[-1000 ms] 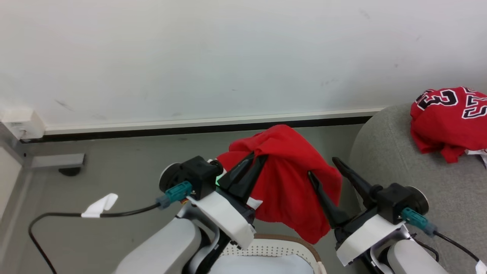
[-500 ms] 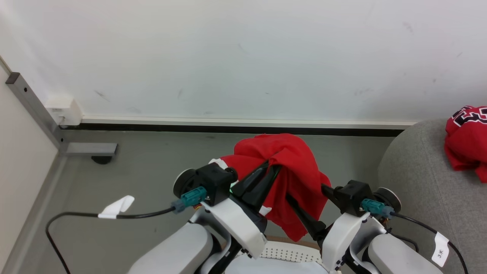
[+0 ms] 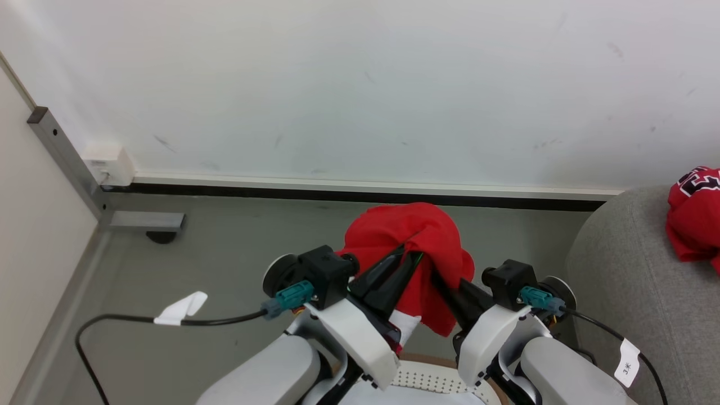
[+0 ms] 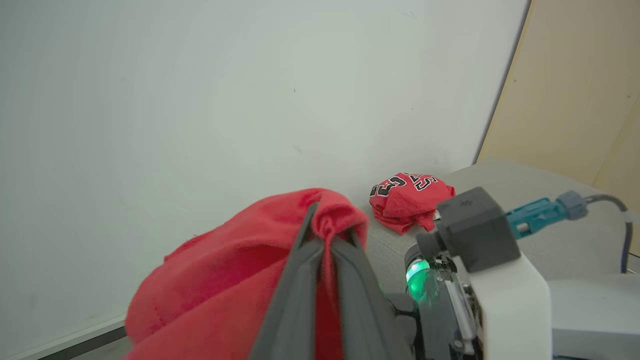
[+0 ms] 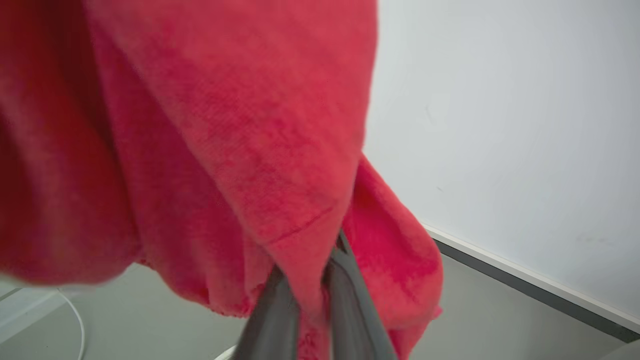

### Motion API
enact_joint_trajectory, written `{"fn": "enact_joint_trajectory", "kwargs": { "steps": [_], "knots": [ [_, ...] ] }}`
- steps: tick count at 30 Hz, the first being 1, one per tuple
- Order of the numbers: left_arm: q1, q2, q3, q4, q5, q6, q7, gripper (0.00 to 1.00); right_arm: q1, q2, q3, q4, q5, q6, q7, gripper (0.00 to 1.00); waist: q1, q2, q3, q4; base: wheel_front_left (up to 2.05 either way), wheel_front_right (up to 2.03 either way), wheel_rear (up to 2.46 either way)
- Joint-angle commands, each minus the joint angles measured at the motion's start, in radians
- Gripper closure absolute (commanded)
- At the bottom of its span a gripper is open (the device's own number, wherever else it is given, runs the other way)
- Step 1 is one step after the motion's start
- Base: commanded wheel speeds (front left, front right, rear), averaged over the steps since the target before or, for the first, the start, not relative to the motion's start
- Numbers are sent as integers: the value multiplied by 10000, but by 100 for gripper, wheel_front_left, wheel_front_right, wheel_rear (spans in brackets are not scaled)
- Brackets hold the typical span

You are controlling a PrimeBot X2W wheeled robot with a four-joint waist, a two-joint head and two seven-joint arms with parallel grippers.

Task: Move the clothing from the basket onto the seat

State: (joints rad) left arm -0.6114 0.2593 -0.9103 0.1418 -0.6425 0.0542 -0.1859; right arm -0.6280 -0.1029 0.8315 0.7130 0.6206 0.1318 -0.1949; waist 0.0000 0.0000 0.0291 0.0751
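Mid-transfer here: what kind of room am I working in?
Likely a bare indoor test room staged for laundry: plain white wall, grey floor, grey upholstered seat bearing a red jersey, perforated laundry basket, another red garment held aloft.

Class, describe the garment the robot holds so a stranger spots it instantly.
Below the white wall, a red garment hangs pinched by the left gripper and right gripper. Unlike the numbered red garment lying on the grey seat, it hangs airborne, showing no numerals.

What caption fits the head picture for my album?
Left pincer and right pincer hold a crumpled red fabric garment near the white perforated plastic basket.
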Motion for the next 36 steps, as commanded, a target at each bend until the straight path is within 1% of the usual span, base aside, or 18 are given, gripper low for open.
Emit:
{"fn": "enact_joint_trajectory", "kwargs": {
  "steps": [1,10,18,19,20,21,22,23,30,36],
  "knots": [
    [69,10,37,-42,-32,35,-8,100,-167,50,0,146,90,-23,-150,100,0,0,-19,-17,0,0,0],
    [183,138,107,-32,-105,200,-61,100,-346,188,162,494,459,-23,-553,100,0,0,-29,-279,0,0,0],
    [225,242,55,57,-118,244,-24,100,-317,70,-298,150,899,-23,-691,100,0,0,35,-567,0,0,0],
    [229,251,40,63,-109,253,-17,91,-288,19,-407,88,932,-23,-697,100,0,0,35,-609,0,0,0],
    [238,259,21,68,-110,245,2,70,-271,-25,-519,26,963,-23,-704,100,0,0,38,-659,0,0,0],
    [245,271,9,70,-115,253,10,53,-270,-73,-669,-85,962,-23,-708,100,0,0,47,-714,0,0,0],
    [254,296,10,74,-116,264,29,19,-256,-105,-846,-205,929,-23,-708,100,0,0,56,-786,0,0,0],
    [273,311,10,74,-132,278,43,0,-207,-140,-1018,-313,860,-23,-698,100,0,0,56,-864,0,0,0],
    [316,475,-8,-45,-149,338,86,0,139,-222,-2454,-1063,308,-23,-696,100,0,0,222,-1517,0,0,0],
    [282,577,-72,-136,-31,349,58,0,451,-357,-3338,-1667,-219,-23,-698,100,0,0,438,-2229,0,0,0]
  ]
}}
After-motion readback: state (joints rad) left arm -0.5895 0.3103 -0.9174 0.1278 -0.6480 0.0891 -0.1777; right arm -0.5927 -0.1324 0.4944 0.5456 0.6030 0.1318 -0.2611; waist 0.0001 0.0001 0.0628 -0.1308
